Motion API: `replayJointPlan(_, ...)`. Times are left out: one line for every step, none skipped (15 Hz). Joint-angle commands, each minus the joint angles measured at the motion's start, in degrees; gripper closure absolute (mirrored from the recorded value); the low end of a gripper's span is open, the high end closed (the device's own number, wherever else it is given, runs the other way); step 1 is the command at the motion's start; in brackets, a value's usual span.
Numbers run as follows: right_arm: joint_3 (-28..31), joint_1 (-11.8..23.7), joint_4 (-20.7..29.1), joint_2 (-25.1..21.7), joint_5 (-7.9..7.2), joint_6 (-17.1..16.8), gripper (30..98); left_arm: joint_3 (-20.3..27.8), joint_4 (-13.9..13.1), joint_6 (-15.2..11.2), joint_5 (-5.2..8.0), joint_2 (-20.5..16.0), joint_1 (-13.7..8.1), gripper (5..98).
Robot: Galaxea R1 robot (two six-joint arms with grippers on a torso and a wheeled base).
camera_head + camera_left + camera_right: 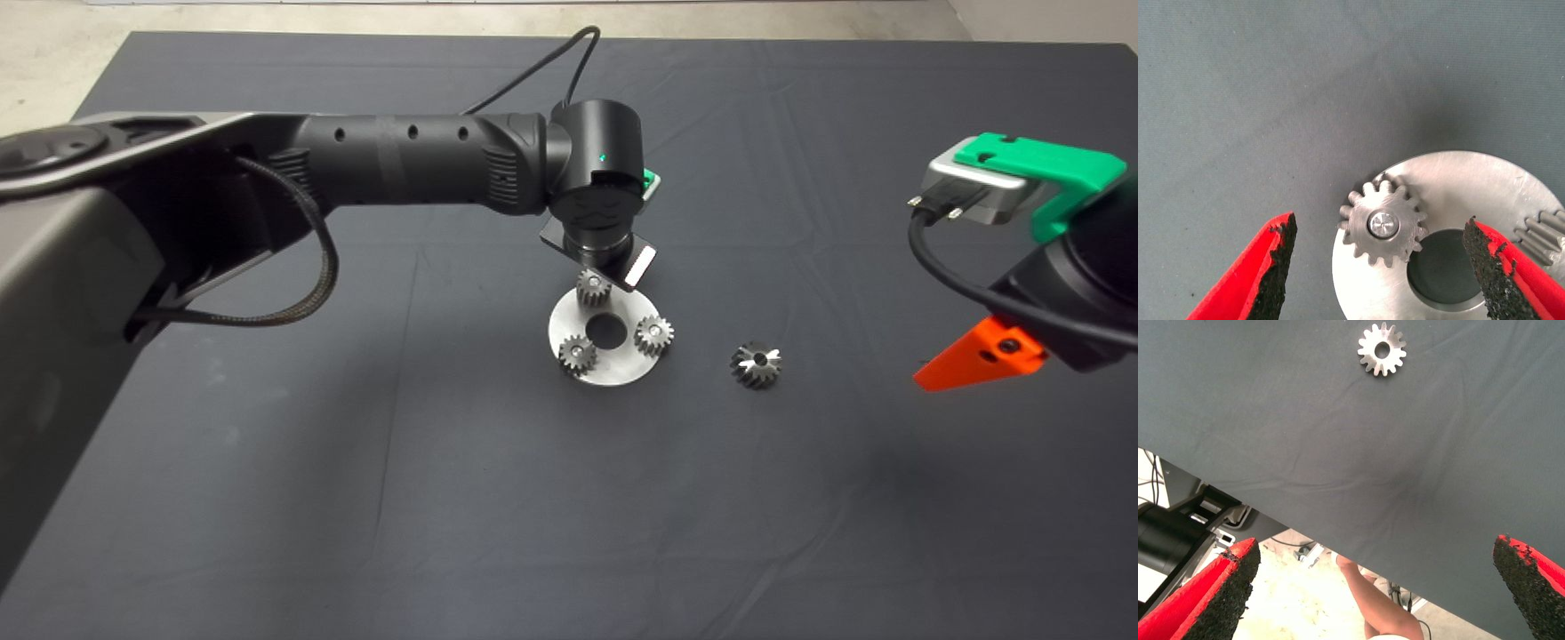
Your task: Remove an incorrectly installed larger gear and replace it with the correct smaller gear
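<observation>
The larger gear lies alone on the mat, to the right of a round steel plate; the right wrist view shows its star-like face. Three smaller gears sit on the plate's pins. My left gripper hangs open over the plate's far side. Its fingers straddle the far smaller gear without touching it. My right gripper is open and holds nothing, off at the mat's right side.
The plate has a round centre hole. The left arm reaches across the mat from the left. A person's limb and robot base parts show beyond the mat's edge.
</observation>
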Motion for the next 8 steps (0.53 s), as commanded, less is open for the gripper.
replayJointPlan(0.3,1.4,1.7,0.3,-0.45,0.3,36.2,0.3,0.7,0.6,2.19,0.1,-3.2,40.4)
replayJointPlan(0.3,1.4,1.7,0.2,-0.45,0.3,36.2,0.4,0.7,0.7,3.11,0.0,-5.1,40.4)
replayJointPlan(0.4,1.4,1.7,0.1,-0.54,0.3,36.2,0.5,0.3,0.0,5.29,-0.3,-6.5,40.4)
replayJointPlan(0.4,1.4,1.8,-0.3,-0.63,0.3,36.2,1.9,-1.4,-1.0,7.38,-2.8,-8.1,40.4)
replayJointPlan(0.6,1.4,1.7,-0.3,-0.63,0.3,36.2,6.3,-5.9,-3.3,7.43,-8.2,-9.6,37.0)
replayJointPlan(0.8,1.4,1.7,-0.4,-0.63,0.3,36.2,10.5,-10.9,-5.1,7.39,-13.5,-11.9,35.5)
replayJointPlan(0.9,1.4,1.7,-0.3,-0.63,0.3,36.2,14.8,-16.2,-6.2,7.39,-17.9,-13.9,35.5)
replayJointPlan(1.0,1.4,1.7,-0.2,-0.63,0.3,36.2,19.2,-20.7,-6.9,7.48,-21.7,-15.2,34.0)
